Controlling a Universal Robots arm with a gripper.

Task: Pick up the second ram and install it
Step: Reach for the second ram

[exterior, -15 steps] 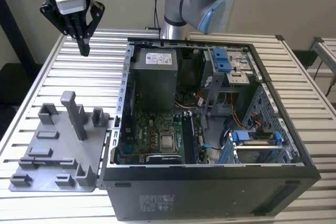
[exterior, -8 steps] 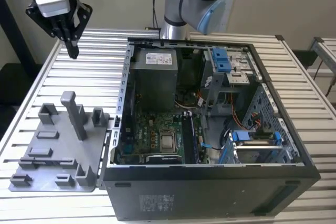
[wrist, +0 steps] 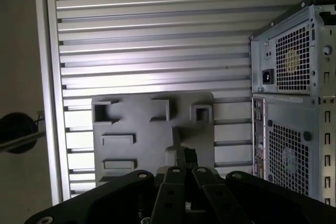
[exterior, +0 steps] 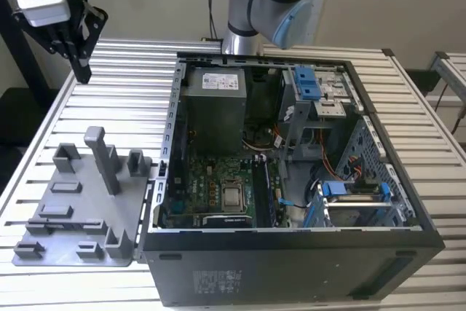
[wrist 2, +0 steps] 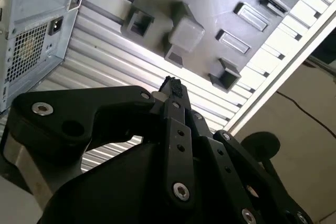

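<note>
**Jaws shut and high over the grey holder**

The gripper [exterior: 82, 71] hangs in the air over the bench [exterior: 124, 78], at the exterior view's left. It is well apart from the computer case [exterior: 291, 267]. Its black jaws are closed, tip against tip, and nothing is held between them. Both wrist views show the tips pressed together [wrist 2: 170, 83] [wrist: 185, 155].

The grey holder [exterior: 65, 209] lies flat on the bench, just beside the case on the exterior view's left. A tall post [exterior: 102, 154] stands up from it, with some short blocks around it. In both wrist views the holder [wrist 2: 210, 3] [wrist: 152, 129] sits under the gripper, and the back of the case [wrist 2: 31, 24] [wrist: 294, 103] is off to one side.

The case lies on its side with its big wall off, so you can look in. The green motherboard [exterior: 211, 180] is flat on the bottom. Just beside it, on the exterior view's right, long thin dark strips [exterior: 264, 191] stand on edge in a row. The second ram may be one of them, but I cannot tell for sure. The arm [exterior: 269, 5] stands behind the case.
</note>
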